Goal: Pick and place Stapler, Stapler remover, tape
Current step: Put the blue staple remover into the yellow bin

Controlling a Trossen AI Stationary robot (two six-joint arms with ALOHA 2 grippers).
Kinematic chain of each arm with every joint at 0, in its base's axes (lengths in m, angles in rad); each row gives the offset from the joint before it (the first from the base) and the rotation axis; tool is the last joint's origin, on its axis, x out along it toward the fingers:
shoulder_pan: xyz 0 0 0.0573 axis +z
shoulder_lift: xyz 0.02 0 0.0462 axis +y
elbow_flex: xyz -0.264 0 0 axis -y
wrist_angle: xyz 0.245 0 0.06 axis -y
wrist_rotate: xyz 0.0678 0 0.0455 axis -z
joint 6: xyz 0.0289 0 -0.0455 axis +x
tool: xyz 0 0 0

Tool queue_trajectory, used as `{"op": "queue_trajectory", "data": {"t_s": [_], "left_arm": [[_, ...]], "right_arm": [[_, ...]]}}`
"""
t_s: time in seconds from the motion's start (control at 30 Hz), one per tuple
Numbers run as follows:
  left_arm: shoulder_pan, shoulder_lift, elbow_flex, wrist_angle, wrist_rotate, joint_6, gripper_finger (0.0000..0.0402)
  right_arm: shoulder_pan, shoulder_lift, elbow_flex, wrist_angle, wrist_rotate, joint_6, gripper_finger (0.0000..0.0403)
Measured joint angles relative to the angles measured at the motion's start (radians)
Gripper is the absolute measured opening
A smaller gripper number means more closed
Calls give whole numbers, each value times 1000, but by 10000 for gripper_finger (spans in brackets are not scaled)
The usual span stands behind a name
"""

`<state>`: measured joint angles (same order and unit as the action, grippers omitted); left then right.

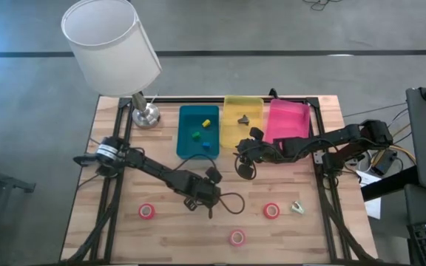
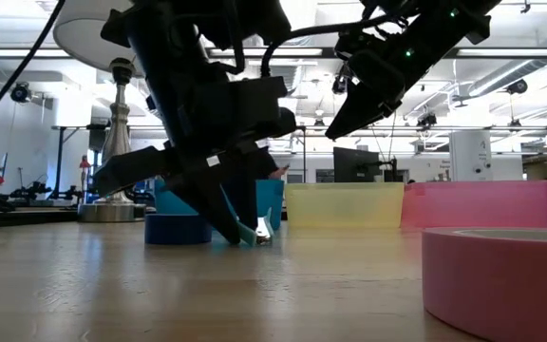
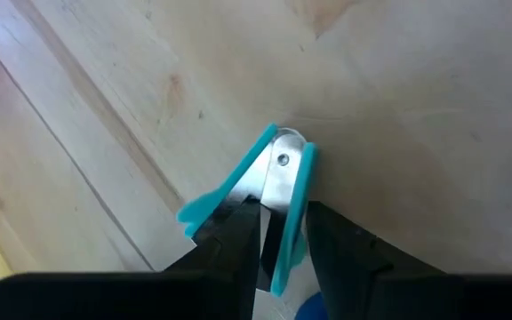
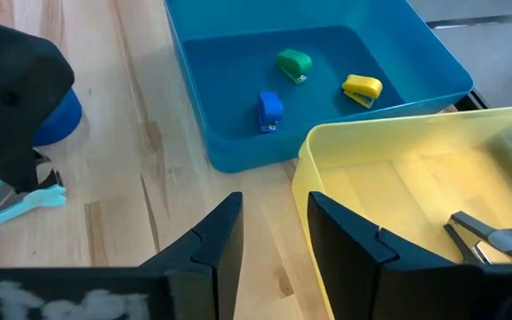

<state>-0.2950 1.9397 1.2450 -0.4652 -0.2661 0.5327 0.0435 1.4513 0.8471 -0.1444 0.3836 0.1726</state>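
Note:
My left gripper (image 1: 207, 195) is low over the middle of the table, shut on a teal-and-metal stapler remover (image 3: 278, 178), also seen in the low view (image 2: 251, 231). My right gripper (image 4: 274, 236) hangs open and empty above the near rims of the teal bin (image 1: 198, 131) and the yellow bin (image 1: 242, 120). Three red-pink tape rolls lie flat on the table (image 1: 147, 211) (image 1: 237, 237) (image 1: 271, 210). The blue tape roll (image 2: 179, 228) lies flat beside my left gripper. A dark stapler remover (image 4: 483, 238) lies in the yellow bin. Three small staplers (image 4: 293, 64) lie in the teal bin. My left gripper pinches the stapler remover between its two fingers (image 3: 238, 236), which come from above, pointing down. They are on the end away from the riveted metal hinge (image 3: 283, 158). That hinge end points down at the table; whether it touches the wood I cannot tell.
A pale stapler remover (image 1: 297, 207) lies near the right red-pink roll. The pink bin (image 1: 287, 122) stands right of the yellow one. A lamp (image 1: 113, 48) stands at the far left corner. A dark cable (image 1: 231, 201) loops in the air beside my left gripper.

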Motion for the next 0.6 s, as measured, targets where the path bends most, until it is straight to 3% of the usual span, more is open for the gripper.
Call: {"op": "queue_trajectory", "data": {"t_s": [0.2,0.47,0.6], "left_arm": [[1,-3,-21,25,2,-2,95],[1,-2,-14,50,-1,17,41],[-2,-3,1,49,-32,19,47]], "right_arm": [[0,0,0,0,0,0,119],[0,0,0,0,0,0,109],[0,0,0,0,0,0,111]]}}
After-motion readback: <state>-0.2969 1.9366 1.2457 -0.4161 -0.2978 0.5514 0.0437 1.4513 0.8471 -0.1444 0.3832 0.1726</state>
